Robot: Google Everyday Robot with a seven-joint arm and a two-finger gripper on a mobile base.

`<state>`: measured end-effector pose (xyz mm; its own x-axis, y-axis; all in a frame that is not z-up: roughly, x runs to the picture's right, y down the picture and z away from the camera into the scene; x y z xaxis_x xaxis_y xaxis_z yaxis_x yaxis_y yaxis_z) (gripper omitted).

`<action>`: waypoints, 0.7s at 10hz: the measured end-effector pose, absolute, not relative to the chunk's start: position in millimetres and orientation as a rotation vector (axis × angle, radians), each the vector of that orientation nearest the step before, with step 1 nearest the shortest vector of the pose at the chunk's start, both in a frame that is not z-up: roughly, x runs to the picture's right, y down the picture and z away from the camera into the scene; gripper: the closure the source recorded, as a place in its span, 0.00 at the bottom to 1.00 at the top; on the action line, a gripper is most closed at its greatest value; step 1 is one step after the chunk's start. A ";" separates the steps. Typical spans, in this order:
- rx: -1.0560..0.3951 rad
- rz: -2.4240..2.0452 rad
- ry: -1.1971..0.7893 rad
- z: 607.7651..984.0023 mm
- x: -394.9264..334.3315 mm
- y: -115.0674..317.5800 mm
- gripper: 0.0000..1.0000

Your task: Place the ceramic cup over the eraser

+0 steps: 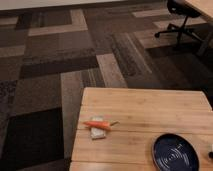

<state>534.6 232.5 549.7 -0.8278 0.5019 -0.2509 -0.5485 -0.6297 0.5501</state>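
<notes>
The end effector is outside the frame, clenched; lower centre, the carrot partly hides the eraser.

The eraser is a small, flat, pale grey-white rectangular block lying on the wooden table, near its left edge. A thin orange carrot-like thing with a green tip lies across the eraser's far side, touching it. The ceramic cup cannot be made out with certainty. The gripper is out of view, its fingers closed.
</notes>
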 end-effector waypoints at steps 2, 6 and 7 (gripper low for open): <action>-0.140 2.398 0.867 558.8 534.6 242.8 1.00; -0.198 2.359 0.892 578.8 543.9 256.2 1.00; -0.201 2.339 0.884 583.4 544.9 255.9 1.00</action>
<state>544.9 255.9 583.4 -0.7945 0.5009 -0.3433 -0.6028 -0.5816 0.5463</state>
